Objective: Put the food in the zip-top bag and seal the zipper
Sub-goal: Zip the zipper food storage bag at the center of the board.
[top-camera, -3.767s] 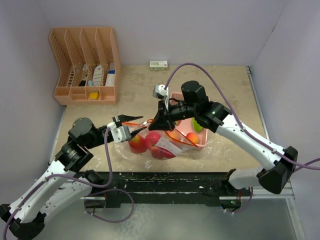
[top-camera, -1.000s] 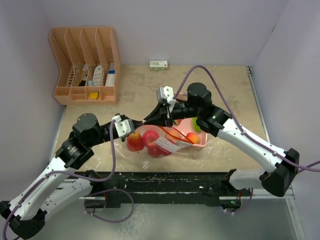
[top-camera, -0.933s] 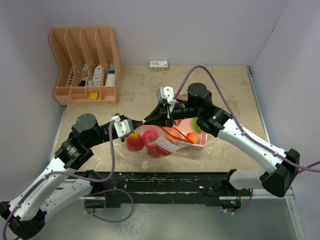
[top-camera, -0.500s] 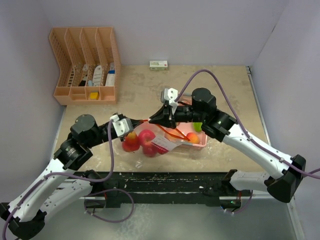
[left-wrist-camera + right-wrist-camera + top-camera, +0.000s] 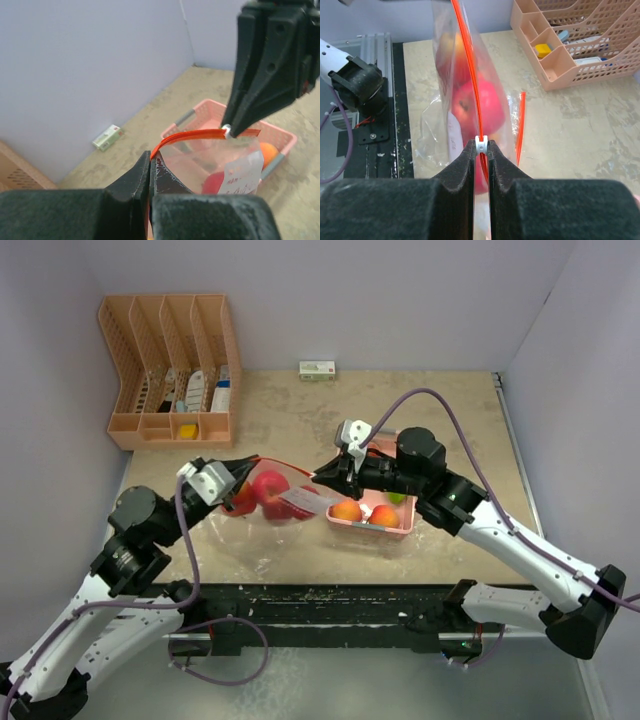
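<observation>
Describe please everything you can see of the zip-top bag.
The zip-top bag is clear, thin plastic with an orange-red zipper strip along its top and a white label on one side. It holds red apples. The left gripper pinches one end of the strip; the right gripper is shut on the white slider. The bag is pulled taut between them, beside the pink basket.

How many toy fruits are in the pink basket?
4: one orange peach at the pink basket's left end, a second orange peach beside it, and a green piece and a red-orange piece behind them, partly under the right arm, which may hide more.
</observation>
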You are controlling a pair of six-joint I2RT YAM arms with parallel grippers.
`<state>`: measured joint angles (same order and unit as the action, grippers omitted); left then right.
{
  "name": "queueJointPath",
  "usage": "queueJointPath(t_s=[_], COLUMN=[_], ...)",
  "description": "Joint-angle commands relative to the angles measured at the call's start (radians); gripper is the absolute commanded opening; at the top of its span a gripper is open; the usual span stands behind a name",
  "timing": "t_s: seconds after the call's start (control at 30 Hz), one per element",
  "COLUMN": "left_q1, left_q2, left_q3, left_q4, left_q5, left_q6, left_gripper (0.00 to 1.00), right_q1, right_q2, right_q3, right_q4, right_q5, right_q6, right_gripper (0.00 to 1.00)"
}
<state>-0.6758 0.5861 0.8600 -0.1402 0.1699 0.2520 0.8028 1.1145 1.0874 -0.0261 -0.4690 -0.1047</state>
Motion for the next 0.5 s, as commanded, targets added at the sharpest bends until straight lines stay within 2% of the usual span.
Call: queueJointPath(t_s=[0.0, 0.27, 0.47], left_q1=[0.003, 0.002, 0.002], left_q2=[-0.065, -0.086, -0.091], left_q3=[0.038, 0.041, 0.040], left_q4=[0.224, 0.284, 0.278], left_q5=[-0.186, -0.373, -0.421], left_q6=[-0.046, -0.014, -0.001], left_gripper=[0.00, 0.00, 0.00], right_q1=[-0.010, -0.010, -0.010], right_q2=[-0.025, -0.043, -0.062], right_q3=[-0.019, -0.039, -0.059], right_q4=[-0.047, -0.059, -0.061], right_q5=[0.047, 0.092, 0.145], right_q6=[0.006, 0.005, 0.002], right_gripper=[0.00, 0.00, 0.00])
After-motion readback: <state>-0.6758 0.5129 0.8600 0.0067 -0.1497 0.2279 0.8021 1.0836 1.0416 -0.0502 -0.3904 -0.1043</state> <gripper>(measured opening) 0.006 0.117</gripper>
